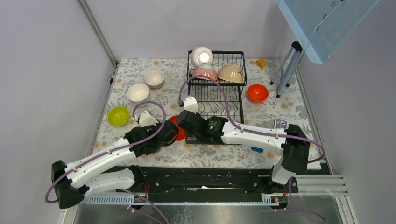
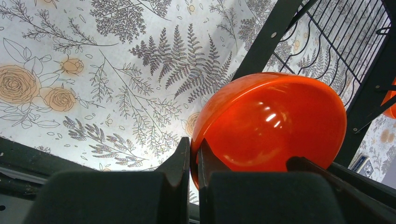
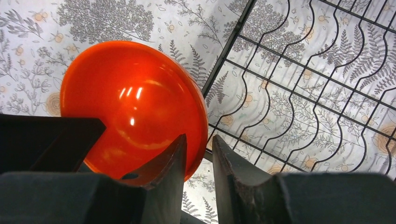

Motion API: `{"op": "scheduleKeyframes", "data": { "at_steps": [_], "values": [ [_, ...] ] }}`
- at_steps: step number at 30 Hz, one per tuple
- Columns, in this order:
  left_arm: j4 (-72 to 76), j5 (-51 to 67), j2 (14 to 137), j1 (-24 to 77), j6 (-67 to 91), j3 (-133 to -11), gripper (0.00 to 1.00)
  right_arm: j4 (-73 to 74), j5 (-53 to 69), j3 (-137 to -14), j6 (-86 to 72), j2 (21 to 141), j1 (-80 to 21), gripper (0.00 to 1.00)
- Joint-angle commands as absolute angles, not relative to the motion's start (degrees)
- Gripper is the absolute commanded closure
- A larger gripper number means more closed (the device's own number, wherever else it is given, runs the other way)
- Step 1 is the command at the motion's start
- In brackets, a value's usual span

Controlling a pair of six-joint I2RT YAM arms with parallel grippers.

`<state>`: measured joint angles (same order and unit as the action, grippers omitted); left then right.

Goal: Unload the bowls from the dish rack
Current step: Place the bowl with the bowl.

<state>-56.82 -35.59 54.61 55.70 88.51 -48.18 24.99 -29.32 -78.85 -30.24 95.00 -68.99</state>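
The left jaws are closed tight on the rim of a glossy orange-red ceramic bowl [image 2: 275, 121], one finger inside the lip and one outside, so the bowl hangs on edge from a thin pinch. The right jaws stand part open astride the opposite side of the same rim, with a sliver of floral cloth showing beside one finger [image 3: 229, 182]; they do not look clamped. The bowl sits between the two wrists, just off the near-left corner of the black wire dish rack [image 1: 217, 100]. Whether it clears the flower-patterned counter [image 1: 154, 156] cannot be told. The likeliest trouble is the left arm pulling away while the right fingers still bracket the rim. The lip would then catch, twist in the slick glaze and slip from the pinch, or swing into the rack's frame. A white bowl [image 1: 202, 56], a pink-patterned bowl [image 1: 205, 73] and a beige bowl [image 1: 230, 73] wait in the rack, well clear of this exchange.
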Motion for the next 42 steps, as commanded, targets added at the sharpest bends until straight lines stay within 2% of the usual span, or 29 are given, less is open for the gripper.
{"op": "scheduleKeyframes", "data": {
  "at_steps": [1,2,7,12,17,19,20,24,29,36,42],
  "values": [
    [-55.37,-36.51,53.47,55.81,89.43,-50.65,1.00,25.05,-29.35,-80.87,-29.92,96.12,-69.08,0.68],
    [-55.37,-36.48,53.29,55.81,89.54,-50.55,1.00,25.05,-29.57,-80.79,-29.91,96.08,-69.08,0.70],
    [-55.37,-36.54,52.63,55.81,89.69,-50.10,1.00,24.60,-30.16,-80.14,-30.01,95.33,-69.08,0.99],
    [-50.33,-35.69,51.36,55.81,85.66,-48.34,0.98,24.65,-30.12,-79.20,-29.93,94.22,-69.08,1.00],
    [-37.58,-30.58,45.44,55.85,73.66,-42.83,0.33,24.56,-29.51,-76.39,-29.91,91.43,-69.08,1.00],
    [-34.79,-29.93,42.36,55.88,70.69,-41.20,0.10,24.97,-29.73,-75.51,-29.80,89.92,-69.08,1.00],
    [-33.57,-29.50,40.81,55.83,68.73,-40.68,0.02,25.30,-29.97,-75.15,-29.65,89.39,-69.08,1.00],
    [-31.80,-29.44,35.36,55.87,62.80,-40.61,0.01,28.42,-31.92,-73.87,-28.90,86.40,-69.08,1.00],
    [-30.81,-31.22,27.75,55.81,57.81,-39.61,0.01,37.42,-41.20,-72.00,-25.50,78.17,-67.59,1.00],
    [-24.95,-33.31,18.17,55.86,58.83,-30.99,0.01,41.83,-36.68,-66.32,-19.33,65.34,-47.89,1.00],
    [-23.76,-33.51,21.34,55.83,58.99,-29.11,0.01,40.28,-35.37,-62.64,-21.64,62.39,-36.78,1.00]
  ]
}}
